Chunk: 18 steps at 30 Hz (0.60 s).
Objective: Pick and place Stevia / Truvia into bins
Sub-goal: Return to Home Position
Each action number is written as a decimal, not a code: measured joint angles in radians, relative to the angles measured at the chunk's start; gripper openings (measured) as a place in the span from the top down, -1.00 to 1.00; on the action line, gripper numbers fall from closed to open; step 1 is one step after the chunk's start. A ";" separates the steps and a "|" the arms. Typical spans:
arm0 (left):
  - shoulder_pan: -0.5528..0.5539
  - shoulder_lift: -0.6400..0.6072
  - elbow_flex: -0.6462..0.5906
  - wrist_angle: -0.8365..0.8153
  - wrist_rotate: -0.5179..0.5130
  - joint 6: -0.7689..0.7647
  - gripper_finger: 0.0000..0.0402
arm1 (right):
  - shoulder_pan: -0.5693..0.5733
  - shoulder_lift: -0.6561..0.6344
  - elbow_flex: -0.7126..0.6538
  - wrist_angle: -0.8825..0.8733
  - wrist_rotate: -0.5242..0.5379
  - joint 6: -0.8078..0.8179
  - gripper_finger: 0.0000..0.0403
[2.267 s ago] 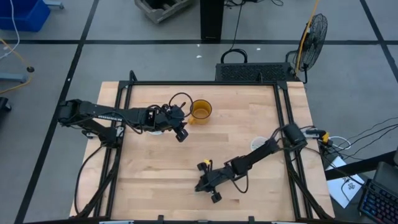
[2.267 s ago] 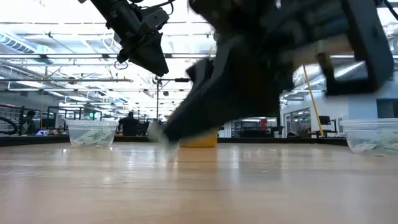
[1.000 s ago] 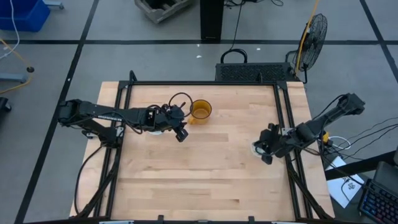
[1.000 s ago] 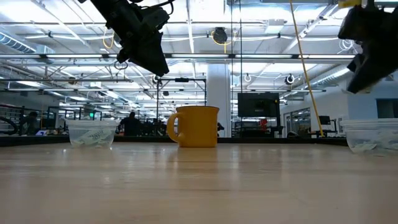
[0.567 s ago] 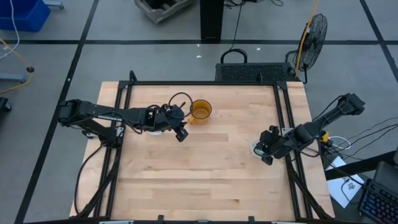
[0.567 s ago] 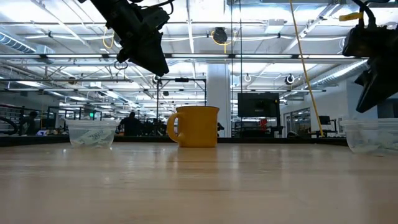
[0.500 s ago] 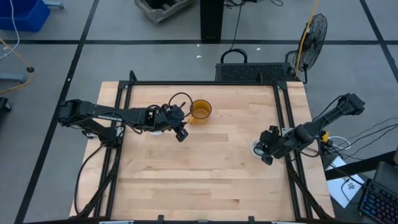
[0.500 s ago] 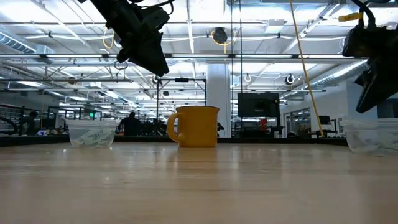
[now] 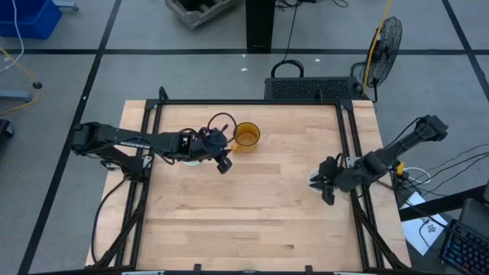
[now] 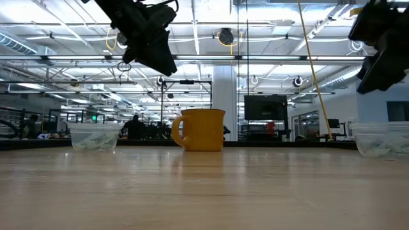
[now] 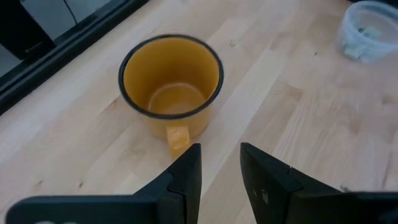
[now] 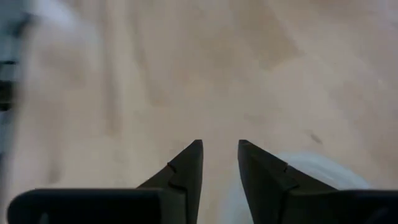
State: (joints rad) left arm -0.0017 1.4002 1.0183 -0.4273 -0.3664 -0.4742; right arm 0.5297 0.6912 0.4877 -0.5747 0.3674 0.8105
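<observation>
At mid-right, right end effector point(image 9: 327, 191) and, mid-left, left end effector point(image 9: 221, 164) narrowly apart, empty; Stevia sachets point(image 10: 96, 139) light, floppy: pinch across flat faces.

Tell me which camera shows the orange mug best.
The left wrist view: the mug is close, seen from above, showing rim, handle and empty inside. The high view shows it small, from straight above; the low view only its side and handle; the right wrist view misses it.
</observation>
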 joint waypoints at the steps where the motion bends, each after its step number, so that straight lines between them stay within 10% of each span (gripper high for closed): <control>1: 0.000 0.000 0.000 0.006 0.000 0.006 0.41 | 0.000 -0.013 0.000 0.028 -0.026 -0.020 0.54; 9: 0.000 0.000 0.000 0.003 0.035 0.049 0.41 | 0.002 -0.091 0.000 0.108 -0.377 -0.188 0.54; 18: 0.000 -0.074 -0.001 -0.108 0.102 0.027 0.41 | -0.024 -0.139 -0.010 0.179 -0.320 -0.298 0.53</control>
State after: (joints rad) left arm -0.0014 1.3260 1.0176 -0.5356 -0.2646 -0.4476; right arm 0.5056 0.5526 0.4781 -0.3961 0.0475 0.5126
